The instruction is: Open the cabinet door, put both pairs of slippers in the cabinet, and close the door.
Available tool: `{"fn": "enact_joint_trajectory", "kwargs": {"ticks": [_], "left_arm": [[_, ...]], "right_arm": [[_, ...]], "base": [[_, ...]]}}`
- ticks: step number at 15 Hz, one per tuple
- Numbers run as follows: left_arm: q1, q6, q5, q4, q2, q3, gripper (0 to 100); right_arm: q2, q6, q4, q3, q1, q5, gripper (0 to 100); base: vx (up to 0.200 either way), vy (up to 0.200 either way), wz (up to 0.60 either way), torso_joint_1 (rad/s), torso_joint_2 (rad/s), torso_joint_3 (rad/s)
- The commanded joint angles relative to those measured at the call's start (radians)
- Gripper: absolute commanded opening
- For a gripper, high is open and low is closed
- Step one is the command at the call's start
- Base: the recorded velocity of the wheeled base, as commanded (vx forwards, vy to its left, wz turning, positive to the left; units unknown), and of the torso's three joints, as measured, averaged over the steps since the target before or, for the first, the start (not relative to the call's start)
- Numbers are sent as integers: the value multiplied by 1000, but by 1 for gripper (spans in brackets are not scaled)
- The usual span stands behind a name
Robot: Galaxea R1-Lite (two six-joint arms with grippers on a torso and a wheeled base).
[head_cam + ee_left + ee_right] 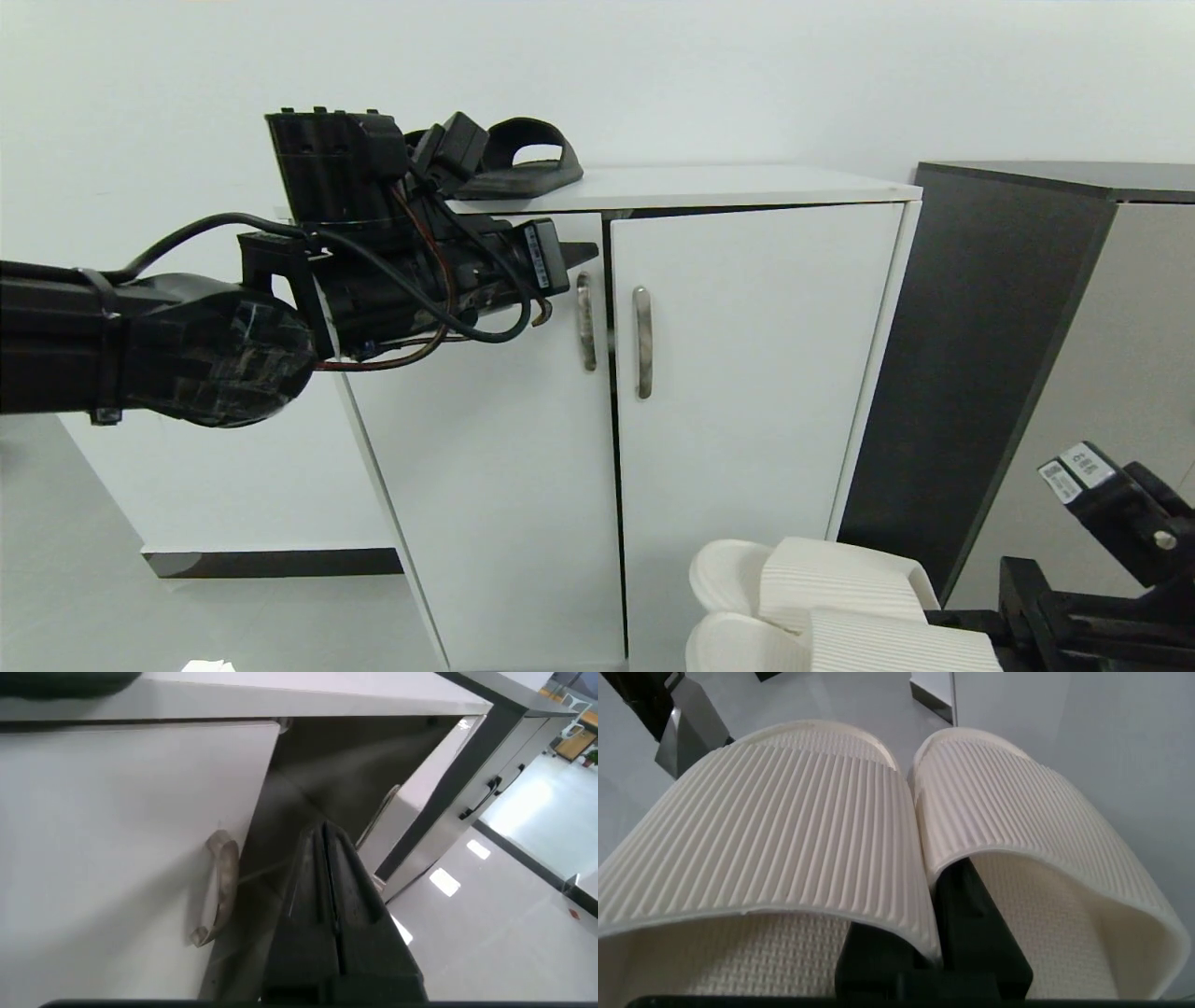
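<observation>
- Where its fingers meet, we see the left gripper (581,250) pinched narrow and holding nothing, just beside the left of two handles (585,322).
- The right gripper (960,910) clamps two white slippers (785,831), low before the cabinet (747,187) and its two doors (747,420).
- One black slipper (527,166) lies on the cabinet top, partly hidden behind the left arm.

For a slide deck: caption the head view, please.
Left end effector near the left door handle of the white cabinet; right end effector holds white slippers.
</observation>
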Motion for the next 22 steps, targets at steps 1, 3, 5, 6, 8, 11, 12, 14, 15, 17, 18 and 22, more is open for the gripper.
{"fn": "enact_joint_trajectory", "kwargs": {"ticks": [1,3,5,6,8,11,12,14,15,17,18,22], "left_arm": [[10,0,0,-1,3,-14,0],[10,1,0,5,6,-41,0],[10,4,5,8,34,-71,0],[10,6,6,8,43,-74,0],[7,7,6,8,57,-80,0],[-13,7,8,8,87,-116,0],[-28,7,8,8,91,-116,0],[-48,7,8,8,92,-113,0],[-82,6,9,8,83,-102,0],[-148,7,46,8,51,-68,0],[-206,7,58,8,26,-53,0],[-180,49,92,0,8,-51,0]], "right_arm": [[0,0,-1,1,0,3,0],[0,0,-1,-2,2,1,0],[0,0,1,-2,9,1,0],[0,0,1,-2,14,1,0],[-3,0,3,-2,17,1,0],[-3,0,3,-4,23,1,0],[-3,1,3,-4,33,1,0],[-8,1,3,-4,37,1,0],[-35,3,10,-1,57,1,0],[-67,4,36,-1,79,1,0],[-92,3,62,-2,97,1,0],[-97,3,62,-2,98,1,0]], "base": [[0,0,0,0,0,0],[0,0,0,0,0,0],[0,0,0,0,0,0],[0,0,0,0,0,0],[0,0,0,0,0,0],[-67,0,0,-1,1,1],[-200,0,0,2,2,7],[-200,0,0,7,0,2],[-200,0,0,-7,2,7],[-200,0,0,0,2,2],[-200,0,0,2,2,2],[0,0,0,0,0,0]]}}
